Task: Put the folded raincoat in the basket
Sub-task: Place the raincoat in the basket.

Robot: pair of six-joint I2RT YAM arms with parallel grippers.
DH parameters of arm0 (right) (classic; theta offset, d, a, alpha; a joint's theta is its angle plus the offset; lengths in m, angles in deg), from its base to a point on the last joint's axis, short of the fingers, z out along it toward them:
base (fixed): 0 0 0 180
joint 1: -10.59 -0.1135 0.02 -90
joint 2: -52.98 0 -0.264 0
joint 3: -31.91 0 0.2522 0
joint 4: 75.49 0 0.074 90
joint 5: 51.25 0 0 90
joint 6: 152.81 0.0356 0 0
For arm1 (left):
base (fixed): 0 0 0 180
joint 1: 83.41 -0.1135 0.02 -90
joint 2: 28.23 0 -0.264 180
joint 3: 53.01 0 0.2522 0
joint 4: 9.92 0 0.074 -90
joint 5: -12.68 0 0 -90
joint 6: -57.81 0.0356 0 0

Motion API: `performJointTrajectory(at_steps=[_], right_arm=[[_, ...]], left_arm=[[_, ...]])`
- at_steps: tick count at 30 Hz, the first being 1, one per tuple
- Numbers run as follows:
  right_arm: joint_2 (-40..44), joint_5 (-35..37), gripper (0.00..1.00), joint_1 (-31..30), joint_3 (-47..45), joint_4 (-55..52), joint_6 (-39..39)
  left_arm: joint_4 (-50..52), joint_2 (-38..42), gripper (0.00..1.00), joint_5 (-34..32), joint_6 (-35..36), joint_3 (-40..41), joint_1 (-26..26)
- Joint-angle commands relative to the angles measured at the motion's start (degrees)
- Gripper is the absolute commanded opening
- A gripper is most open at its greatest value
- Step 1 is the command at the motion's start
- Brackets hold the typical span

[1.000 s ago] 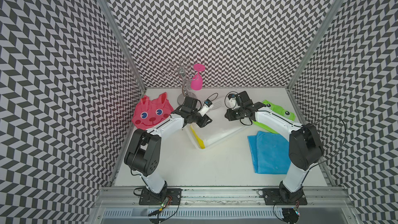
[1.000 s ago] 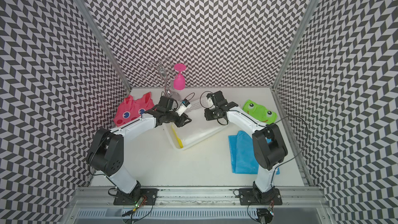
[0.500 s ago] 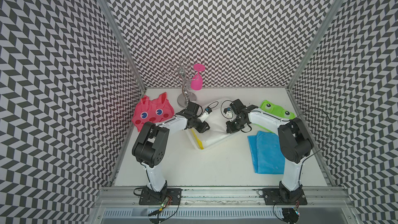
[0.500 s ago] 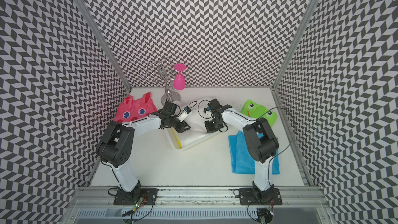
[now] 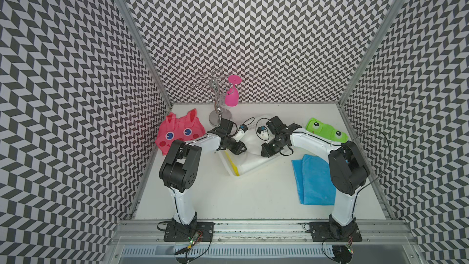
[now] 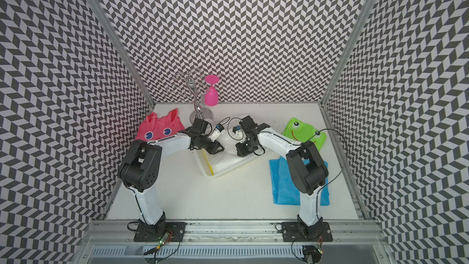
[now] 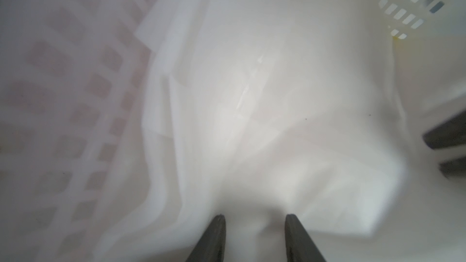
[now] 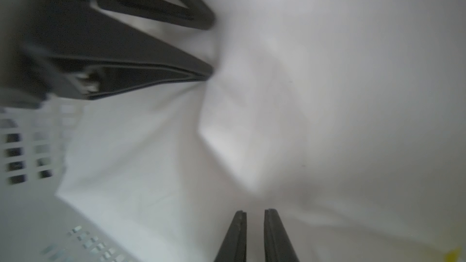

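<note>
Zigzagging walls [image 5: 253, 34] around white table [image 5: 241, 199] (basket [image 5: 253, 167] mid-table); left fingers [image 7: 214, 238] parted over raincoat [image 7: 252, 122], right fingers [image 8: 237, 235] indeterminate.

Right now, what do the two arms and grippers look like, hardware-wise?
Both arms match: white link shells, bulky black joint housings, black base plates bolted to an aluminium rail. Thin black cables loop off each wrist, where a small white module sits. The left gripper and the right gripper have slim, dark, tapering fingers.

Probably a robotics lab: chevron-patterned walls [image 5: 253, 34] enclose the table [image 5: 253, 199].
</note>
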Motion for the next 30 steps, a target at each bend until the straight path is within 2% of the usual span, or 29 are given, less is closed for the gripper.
performJointTrajectory(at_steps=[1,4,8,11,23,26,30], right_arm=[[0.8,-8.3,0.18,-4.5,3.3,-3.1,-3.4],[-1.1,-9.7,0.14,-7.5,4.3,-5.7,-5.4],[-2.4,-10.5,0.07,-8.5,3.0,-6.0,-6.4],[-3.6,-10.3,0.06,-8.9,2.3,-5.5,-6.5],[-12.1,-1.0,0.06,-11.0,2.3,-2.2,-9.9],[-12.7,-2.6,0.09,-11.4,2.3,-2.6,-11.9],[-7.1,-7.7,0.14,-11.6,2.0,-2.7,-12.8]], left_arm=[[3.1,-1.8,0.43,0.0,-0.6,-1.3,-1.0],[4.0,-2.7,0.43,0.7,-0.7,-2.4,-1.7],[5.3,-4.1,0.43,2.0,-0.8,-3.6,-2.8],[5.4,-4.4,0.43,2.1,-0.7,-3.7,-3.0],[6.5,-7.1,0.43,2.6,-1.2,-4.8,-3.2],[6.7,-7.4,0.43,2.5,-1.2,-5.3,-3.3],[7.2,-7.4,0.43,2.6,-1.1,-5.8,-3.4]])
